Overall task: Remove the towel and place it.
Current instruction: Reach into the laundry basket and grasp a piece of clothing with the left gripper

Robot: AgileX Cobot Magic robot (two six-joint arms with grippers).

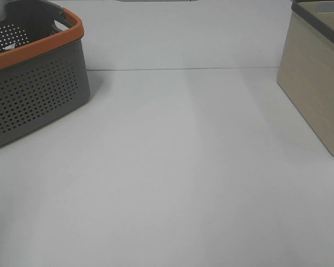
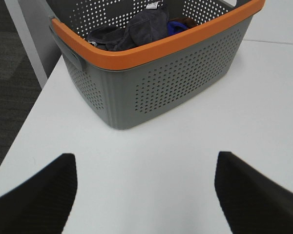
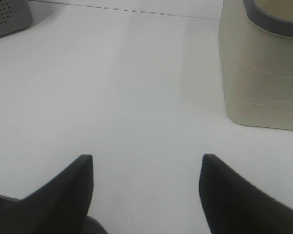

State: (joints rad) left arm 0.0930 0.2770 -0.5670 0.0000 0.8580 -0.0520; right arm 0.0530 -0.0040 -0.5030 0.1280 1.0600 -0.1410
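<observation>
The dark charcoal-grey towel (image 2: 136,29) lies crumpled inside the grey perforated basket with an orange rim (image 2: 151,53), a white tag (image 2: 154,5) showing near its far side and a blue cloth (image 2: 176,24) beside it. The basket stands at the table's far left in the high view (image 1: 36,94); the towel is hidden there. My left gripper (image 2: 145,195) is open and empty, some way in front of the basket above the table. My right gripper (image 3: 146,195) is open and empty above bare table, near the beige bin. Neither gripper shows in the high view.
A beige bin with a dark grey rim (image 1: 317,83) stands at the far right, also in the right wrist view (image 3: 263,68). The white table (image 1: 172,178) ends at a left edge beside the basket (image 2: 24,131), with dark floor beyond.
</observation>
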